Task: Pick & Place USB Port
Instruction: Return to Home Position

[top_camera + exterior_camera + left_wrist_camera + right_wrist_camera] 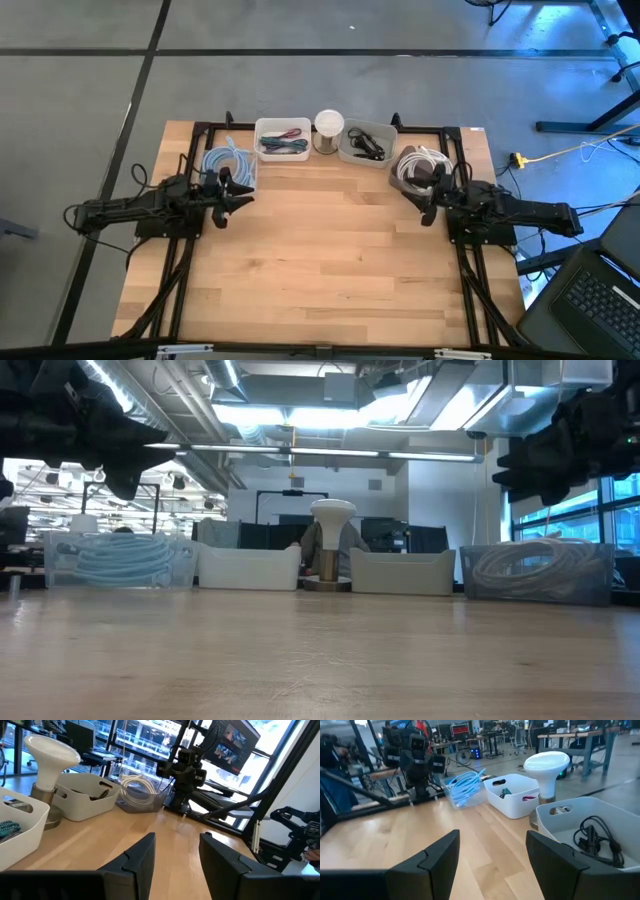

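I see no single USB port for certain. Along the table's far edge stand a clear bin of blue cable, a white bin of coloured cables, a white mushroom-shaped lamp, a white bin of black cables and a clear bin of white cable. My left gripper hovers open beside the blue-cable bin, above the wood. My right gripper hovers open near the white-cable bin, also empty. In the low view both arms hang well above the tabletop.
The black frame rails run along the table's left and right sides under each arm. The wide wooden middle and near part of the table carries nothing. A laptop sits off the table's right near corner.
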`<state>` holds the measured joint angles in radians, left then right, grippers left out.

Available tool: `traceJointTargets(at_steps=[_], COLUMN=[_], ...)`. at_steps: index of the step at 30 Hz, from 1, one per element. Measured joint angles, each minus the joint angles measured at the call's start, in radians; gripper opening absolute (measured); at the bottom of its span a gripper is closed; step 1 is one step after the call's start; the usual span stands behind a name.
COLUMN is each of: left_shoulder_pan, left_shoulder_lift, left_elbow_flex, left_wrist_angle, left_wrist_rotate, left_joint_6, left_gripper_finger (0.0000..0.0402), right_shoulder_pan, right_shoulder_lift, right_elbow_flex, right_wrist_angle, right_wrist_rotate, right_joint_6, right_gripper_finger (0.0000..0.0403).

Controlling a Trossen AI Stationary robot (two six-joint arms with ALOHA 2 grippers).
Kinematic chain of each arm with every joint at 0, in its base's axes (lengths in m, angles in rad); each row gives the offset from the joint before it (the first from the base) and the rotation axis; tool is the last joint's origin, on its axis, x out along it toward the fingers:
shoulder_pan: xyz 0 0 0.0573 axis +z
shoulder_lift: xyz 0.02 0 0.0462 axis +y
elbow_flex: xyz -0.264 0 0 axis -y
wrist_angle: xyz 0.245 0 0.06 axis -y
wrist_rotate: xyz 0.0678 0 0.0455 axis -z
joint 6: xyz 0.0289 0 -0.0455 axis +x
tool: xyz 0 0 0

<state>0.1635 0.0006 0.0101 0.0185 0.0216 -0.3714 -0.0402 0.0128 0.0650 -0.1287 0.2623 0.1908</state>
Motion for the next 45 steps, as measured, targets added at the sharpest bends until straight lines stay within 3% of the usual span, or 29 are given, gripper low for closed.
traceJointTargets(at_steps=[45], left_shoulder_pan=[0.000], left_shoulder_lift=[0.000], left_elbow_flex=[0.000], left_wrist_angle=[0.007], left_wrist_rotate=[0.001], left_joint_6=[0.000], left_gripper_finger=[0.0143], right_shoulder_pan=[0.000], right_shoulder_lift=[0.002], right_elbow_flex=[0.000], right_wrist_angle=[-0.001], right_wrist_rotate=[-0.001], right_joint_6=[-0.042], right_gripper_finger=[0.0232])
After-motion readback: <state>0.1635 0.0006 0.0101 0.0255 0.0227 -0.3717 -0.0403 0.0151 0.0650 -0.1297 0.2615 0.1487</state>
